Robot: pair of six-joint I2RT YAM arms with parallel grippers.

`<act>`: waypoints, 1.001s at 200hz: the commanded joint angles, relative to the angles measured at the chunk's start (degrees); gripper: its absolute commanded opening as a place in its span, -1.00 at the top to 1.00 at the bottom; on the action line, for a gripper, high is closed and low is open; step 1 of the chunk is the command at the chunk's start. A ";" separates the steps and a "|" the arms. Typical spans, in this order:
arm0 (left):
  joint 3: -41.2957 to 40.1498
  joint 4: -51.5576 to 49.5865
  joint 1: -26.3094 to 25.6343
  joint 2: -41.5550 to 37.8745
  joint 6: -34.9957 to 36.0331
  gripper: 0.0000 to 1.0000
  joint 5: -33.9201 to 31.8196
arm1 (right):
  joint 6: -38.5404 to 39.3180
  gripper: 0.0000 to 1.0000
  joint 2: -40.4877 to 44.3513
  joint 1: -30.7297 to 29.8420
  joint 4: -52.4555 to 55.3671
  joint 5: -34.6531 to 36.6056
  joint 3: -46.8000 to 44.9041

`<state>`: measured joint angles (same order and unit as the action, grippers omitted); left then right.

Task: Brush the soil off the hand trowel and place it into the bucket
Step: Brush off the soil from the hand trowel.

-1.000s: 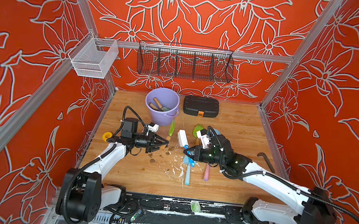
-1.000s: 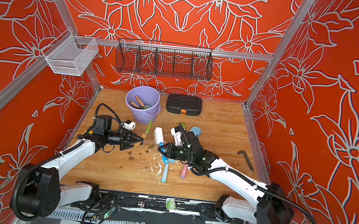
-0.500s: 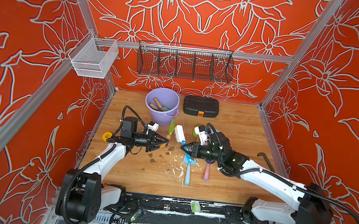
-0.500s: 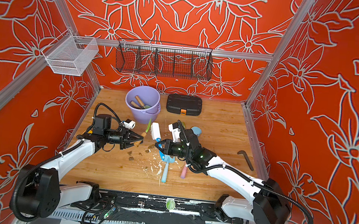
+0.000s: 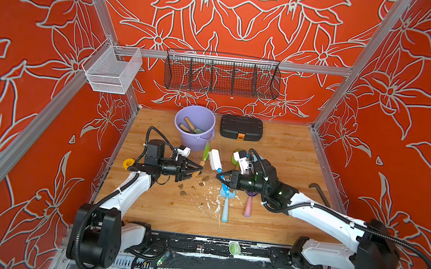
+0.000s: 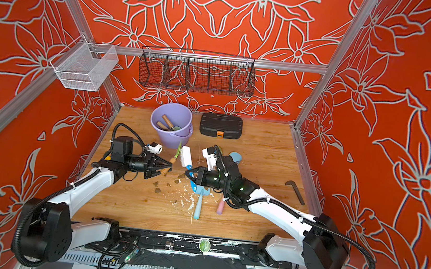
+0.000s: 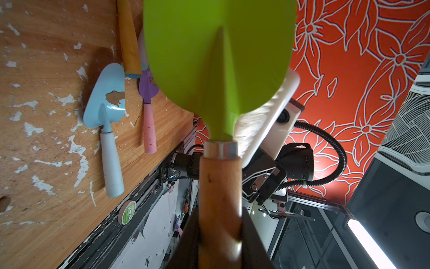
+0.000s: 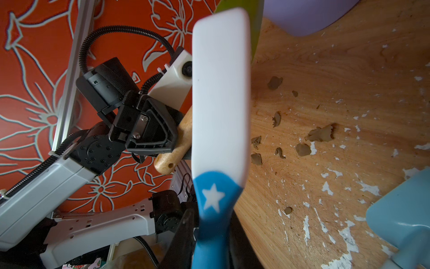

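The green hand trowel (image 5: 206, 152) was held by its wooden handle in the clenched left hand (image 5: 194, 170), just beside the bucket (image 5: 194, 141). The brush (image 5: 215, 159) was gripped by the right hand (image 5: 220, 175). The trowel could be twisted in that grip by a hard stroke, and soil (image 5: 206, 178) could be flung wider over the tabletop (image 5: 283, 153).

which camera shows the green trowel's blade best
The left wrist view: the green trowel shows its blade broadside, filling the frame. Both top views show a thin edge-on sliver. The right wrist view shows only an edge behind the brush.
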<state>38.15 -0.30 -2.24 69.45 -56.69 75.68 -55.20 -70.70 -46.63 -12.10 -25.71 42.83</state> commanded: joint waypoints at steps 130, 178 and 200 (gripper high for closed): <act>0.62 5.66 0.31 -0.86 -3.29 1.00 0.79 | -3.86 1.00 -3.18 -0.79 -8.49 -3.75 -1.17; 0.29 6.80 -0.02 -1.71 -4.75 1.00 1.14 | -3.62 1.00 -5.95 -0.84 -10.38 -2.68 -0.21; -0.14 6.67 -0.22 -2.46 -4.91 1.00 1.31 | -3.24 1.00 -8.64 -0.40 -11.31 -1.67 1.66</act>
<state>38.13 4.03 -2.28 69.01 -60.95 75.64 -58.13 -77.06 -47.00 -19.92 -28.40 42.09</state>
